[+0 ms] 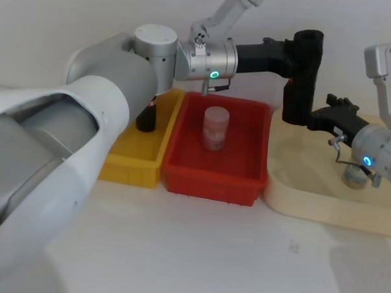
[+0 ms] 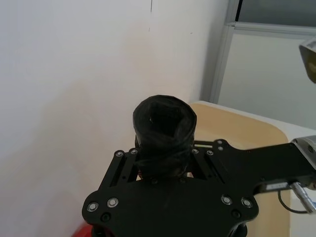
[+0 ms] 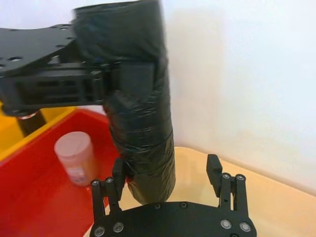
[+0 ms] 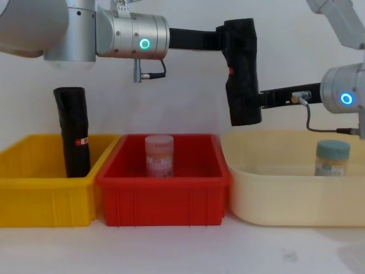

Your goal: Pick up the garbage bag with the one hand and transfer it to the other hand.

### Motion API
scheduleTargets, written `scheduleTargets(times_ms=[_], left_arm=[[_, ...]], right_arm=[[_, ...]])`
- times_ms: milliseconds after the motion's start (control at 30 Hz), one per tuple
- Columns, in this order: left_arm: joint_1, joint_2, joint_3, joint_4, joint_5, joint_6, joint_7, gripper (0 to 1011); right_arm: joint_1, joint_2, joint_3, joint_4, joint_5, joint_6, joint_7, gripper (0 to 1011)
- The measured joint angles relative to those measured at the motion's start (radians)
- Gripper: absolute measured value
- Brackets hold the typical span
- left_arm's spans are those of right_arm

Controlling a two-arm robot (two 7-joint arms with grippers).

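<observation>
Cream tray (image 4: 285,200): sitting on the tabletop (image 4: 171,245) | garbage bag (image 4: 244,91): hanging upright in air above the tray's far left corner | left hand (image 4: 236,39): clamping the bag's upper part | right hand (image 3: 166,170): fingers (image 3: 213,170) standing apart, flanking its lower end

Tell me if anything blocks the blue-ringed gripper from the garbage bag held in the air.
Nothing visible does. The left gripper holds the garbage bag upright by its upper part, and the right gripper is at its lower end, fingers open on either side. The jar in the beige tray stands lower down.
</observation>
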Motion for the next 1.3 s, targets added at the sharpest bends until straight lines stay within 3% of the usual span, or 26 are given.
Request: scheduleTargets(times_ms=[300, 1100, 1300], left_arm=[[0.0, 0.0, 0.0, 0.001, 0.0, 0.0, 0.0, 386], [0.0, 0.0, 0.0, 0.001, 0.0, 0.0, 0.0, 386], [0.0, 0.0, 0.0, 0.001, 0.0, 0.0, 0.0, 386]], right_arm=[[0.027, -0.014, 0.007, 0.038, -0.019, -0.01, -0.029, 1000], [0.092, -0.056, -0.013, 0.113, -0.055, 0.004, -0.021, 1000], [0.099, -0.062, -0.014, 0.122, -0.058, 0.005, -0.02, 890]])
